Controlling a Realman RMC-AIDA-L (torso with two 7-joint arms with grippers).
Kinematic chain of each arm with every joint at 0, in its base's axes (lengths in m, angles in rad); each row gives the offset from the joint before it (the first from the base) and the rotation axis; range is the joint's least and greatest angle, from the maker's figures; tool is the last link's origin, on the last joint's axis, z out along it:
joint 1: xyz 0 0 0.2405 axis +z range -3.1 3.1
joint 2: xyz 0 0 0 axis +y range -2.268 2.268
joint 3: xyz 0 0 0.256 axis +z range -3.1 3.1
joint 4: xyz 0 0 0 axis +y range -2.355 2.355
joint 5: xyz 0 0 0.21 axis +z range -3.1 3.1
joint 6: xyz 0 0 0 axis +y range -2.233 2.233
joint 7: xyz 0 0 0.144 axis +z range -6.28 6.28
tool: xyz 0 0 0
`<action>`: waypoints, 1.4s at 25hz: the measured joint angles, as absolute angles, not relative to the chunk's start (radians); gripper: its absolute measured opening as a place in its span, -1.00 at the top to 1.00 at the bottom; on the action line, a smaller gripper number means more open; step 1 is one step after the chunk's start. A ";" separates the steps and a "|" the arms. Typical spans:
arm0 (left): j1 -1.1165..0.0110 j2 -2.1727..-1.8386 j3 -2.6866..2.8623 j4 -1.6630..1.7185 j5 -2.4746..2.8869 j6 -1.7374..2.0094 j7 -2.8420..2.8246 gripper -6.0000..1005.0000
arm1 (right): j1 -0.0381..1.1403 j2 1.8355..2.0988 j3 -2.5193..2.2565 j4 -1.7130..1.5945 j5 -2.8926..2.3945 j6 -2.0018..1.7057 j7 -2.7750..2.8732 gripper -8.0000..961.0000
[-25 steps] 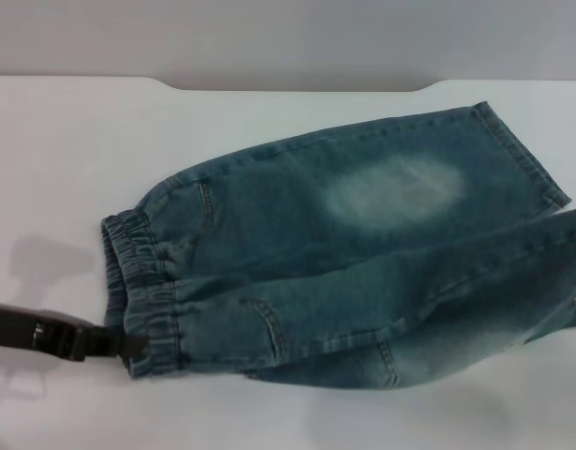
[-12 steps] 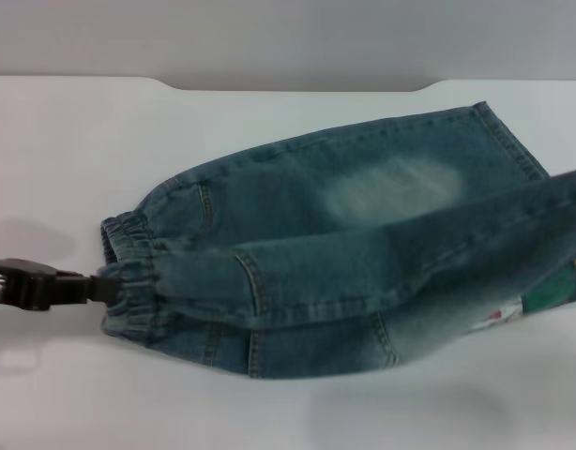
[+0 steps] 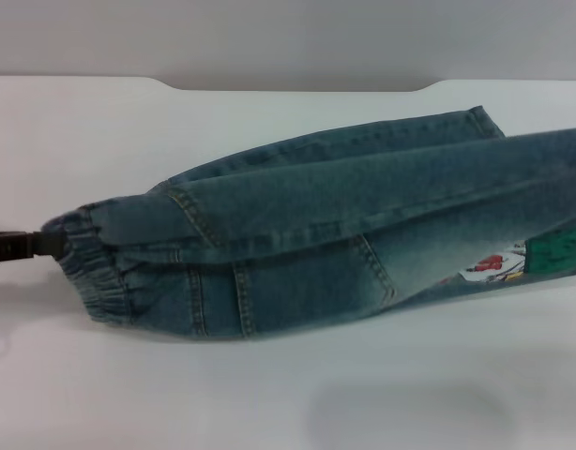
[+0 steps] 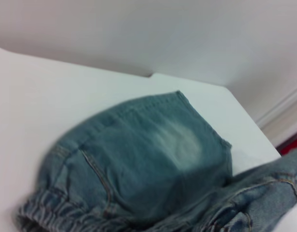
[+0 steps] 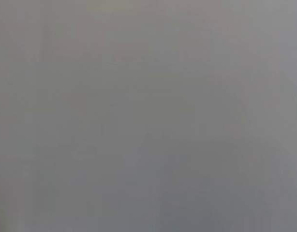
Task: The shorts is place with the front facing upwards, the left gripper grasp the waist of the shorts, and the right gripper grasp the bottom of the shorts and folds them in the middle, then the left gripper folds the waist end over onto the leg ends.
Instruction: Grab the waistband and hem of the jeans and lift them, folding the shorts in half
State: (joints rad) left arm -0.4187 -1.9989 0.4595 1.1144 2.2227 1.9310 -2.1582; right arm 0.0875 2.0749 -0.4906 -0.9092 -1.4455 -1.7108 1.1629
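Observation:
The blue-green denim shorts [image 3: 316,216] hang partly lifted above the white table [image 3: 128,131], stretched from left to right. The near leg is raised and swung over the far leg, so the pale washed patch is covered in the head view. At the far left my left gripper [image 3: 55,246] is shut on the puckered waist [image 3: 96,281]. The colourful embroidered figure [image 3: 499,264] shows on the underside near the right edge. The near leg's hem runs off the right edge, and my right gripper is out of view. The left wrist view shows the shorts [image 4: 148,159] and the waist [image 4: 51,212] close up.
The table's far edge has a shallow notch [image 3: 297,87] against a grey wall. Bare white table lies in front of the shorts [image 3: 269,394] and to their far left. The right wrist view shows only flat grey.
The near leg has risen and swung toward the far leg, covering the pale patch. The left gripper has moved left and up with the waist, and the embroidered figure has come into sight.

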 joint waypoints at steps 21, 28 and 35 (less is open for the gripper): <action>-0.459 -2.034 0.458 1.113 2.171 1.769 -2.147 0.92 | 0.168 2.073 -0.479 -0.881 -1.456 -1.576 1.169 0.91; -0.480 -2.050 0.504 1.095 2.173 1.698 -2.133 0.92 | 0.198 2.073 -0.480 -0.867 -1.458 -1.514 1.172 0.91; -0.484 -2.054 0.548 1.058 2.169 1.640 -2.133 0.91 | 0.216 2.072 -0.482 -0.836 -1.459 -1.454 1.172 0.90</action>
State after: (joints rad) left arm -0.4844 -2.0542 0.5483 1.0584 2.1693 1.6400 -2.1326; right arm 0.2165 2.0719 -0.4823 -0.8360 -1.4588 -1.4538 1.1716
